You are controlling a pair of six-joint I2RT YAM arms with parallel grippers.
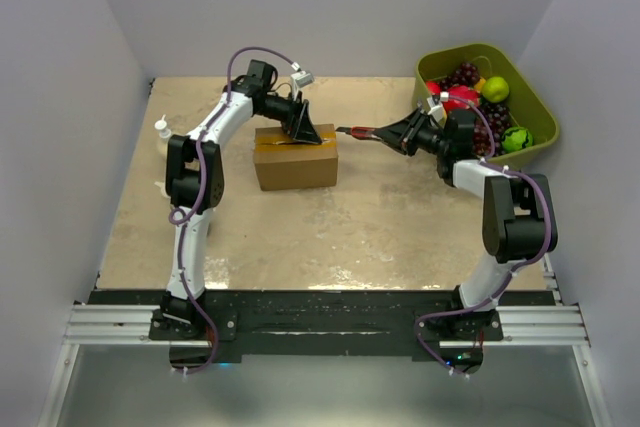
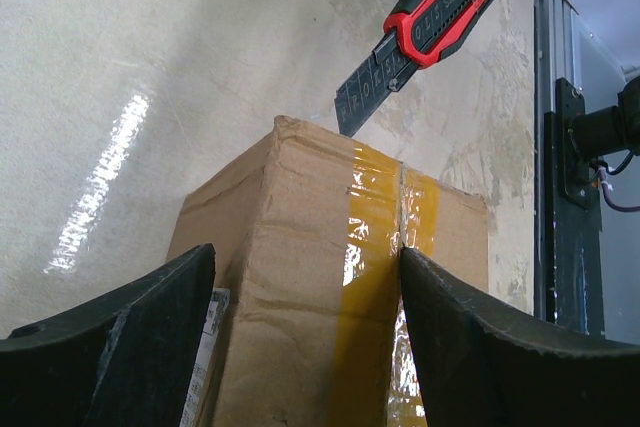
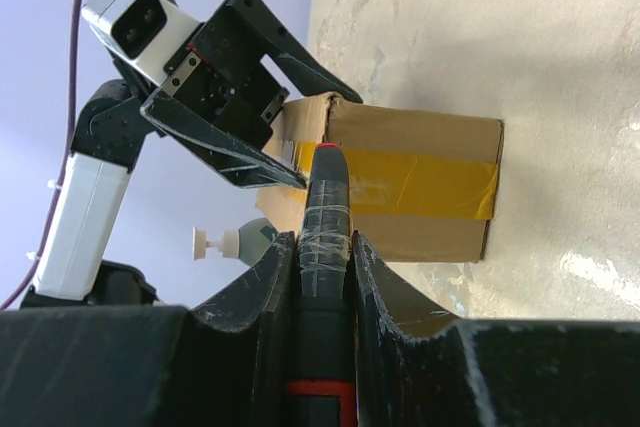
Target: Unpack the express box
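The left gripper hangs with its two fingers spread wide, poised over the far right part of the box's top. From its wrist camera one finger sits at the tape strip, the other beyond the box's far side; whether they touch the cardboard cannot be told. The right gripper is clamped on the handle of a red and black knife, blade out and pointing left at the box.

The express box lies flat on the table, left of centre and toward the far side. Its long axis runs left to right, with a strip of yellowish tape along the top in that same direction and folding down over the right end. A white label shows partly on one side.

The table is beige and mottled, closed in by pale, plain walls. A green basket of fruit sits at the far right corner, and a small white bottle stands at the left edge.

The knife tip is just beside the box's upper right end, a small gap showing between them.
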